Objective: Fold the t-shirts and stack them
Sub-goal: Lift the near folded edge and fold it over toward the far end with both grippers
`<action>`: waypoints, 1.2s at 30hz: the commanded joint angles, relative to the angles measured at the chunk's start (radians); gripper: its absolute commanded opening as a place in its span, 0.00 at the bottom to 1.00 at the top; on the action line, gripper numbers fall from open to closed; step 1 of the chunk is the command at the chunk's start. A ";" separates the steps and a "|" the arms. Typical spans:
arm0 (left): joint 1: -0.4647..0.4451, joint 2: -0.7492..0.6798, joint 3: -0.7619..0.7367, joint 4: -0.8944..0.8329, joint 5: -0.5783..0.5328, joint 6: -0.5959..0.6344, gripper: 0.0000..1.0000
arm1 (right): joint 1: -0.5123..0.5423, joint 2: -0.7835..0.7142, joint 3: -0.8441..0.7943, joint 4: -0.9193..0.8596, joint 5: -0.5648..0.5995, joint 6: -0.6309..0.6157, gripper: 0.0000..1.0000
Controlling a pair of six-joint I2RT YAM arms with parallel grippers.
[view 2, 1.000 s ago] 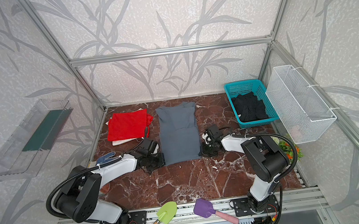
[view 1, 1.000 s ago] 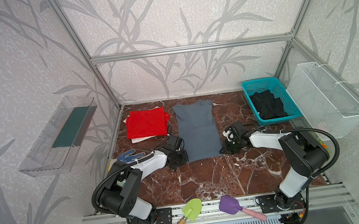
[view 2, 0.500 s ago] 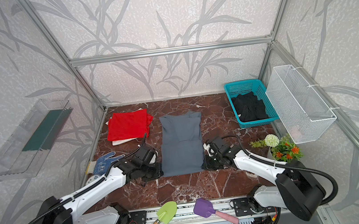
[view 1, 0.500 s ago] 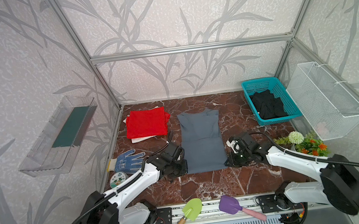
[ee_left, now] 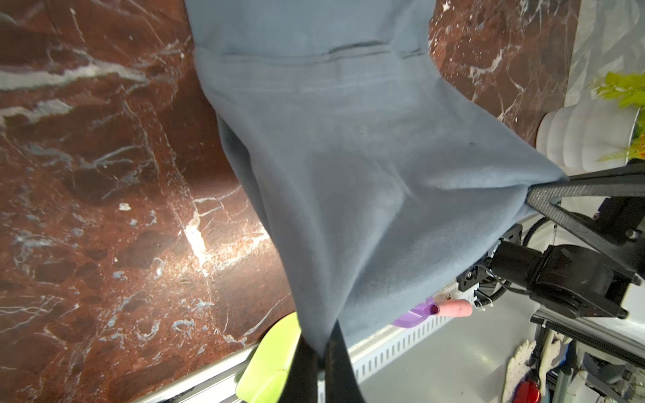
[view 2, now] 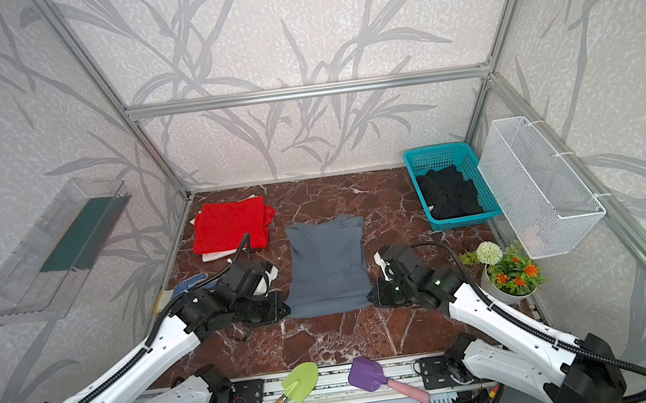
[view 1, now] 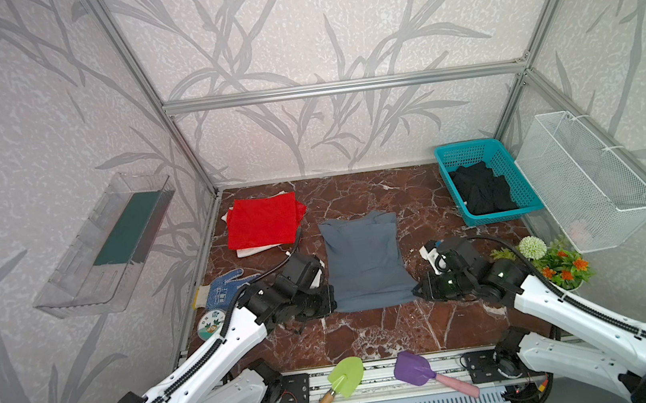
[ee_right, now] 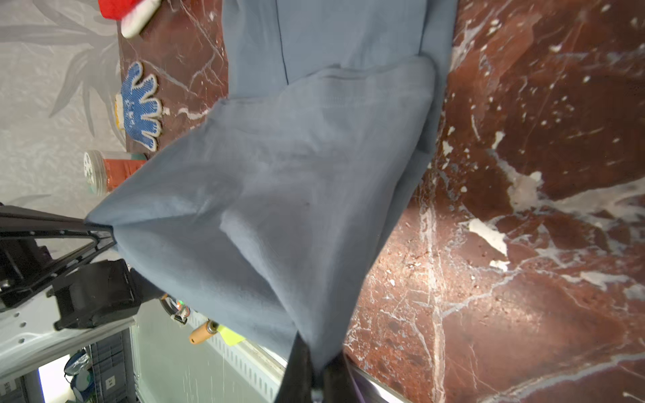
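Left wrist view shows the left gripper (ee_left: pixel 321 347) clenched on one near corner of the grey-blue t-shirt (ee_left: pixel 349 174). The right gripper (ee_right: pixel 314 363) pinches the other near corner in the same way in the right wrist view. Between the two grips the near hem is pulled taut and tented. It is raised well clear of the marble tabletop (view 1: pixel 371 339), though the top views are too flat to show this.

In both top views the grey-blue t-shirt lies lengthwise mid-table with its collar end toward the back wall. The grippers flank its near hem.

A second ago the shirt lay further back and both arms stood folded with their elbows high. Since then the arms have stretched out low over the front rail and drawn the whole shirt toward the front edge. Its collar end has slid clear of the back strip of marble it covered before. The flower pot (view 1: pixel 559 265), hidden behind the right arm a second ago, now shows at the right edge. More of the dotted glove (view 1: pixel 223 288) shows by the left arm.

The red t-shirt (view 1: pixel 263 222) sits folded at back left, unmoved. The black t-shirt (view 1: pixel 481 191) stays bunched in the teal basket (view 1: pixel 443 152).
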 commanded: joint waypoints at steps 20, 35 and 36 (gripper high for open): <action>0.312 0.533 0.463 0.069 0.023 0.158 0.00 | -0.270 0.462 0.405 0.146 -0.135 -0.187 0.00; 0.422 0.902 0.773 0.073 0.109 0.208 0.00 | -0.339 0.847 0.670 0.174 -0.210 -0.221 0.00; 0.428 0.935 0.798 0.072 0.120 0.213 0.00 | -0.346 0.880 0.692 0.181 -0.220 -0.224 0.00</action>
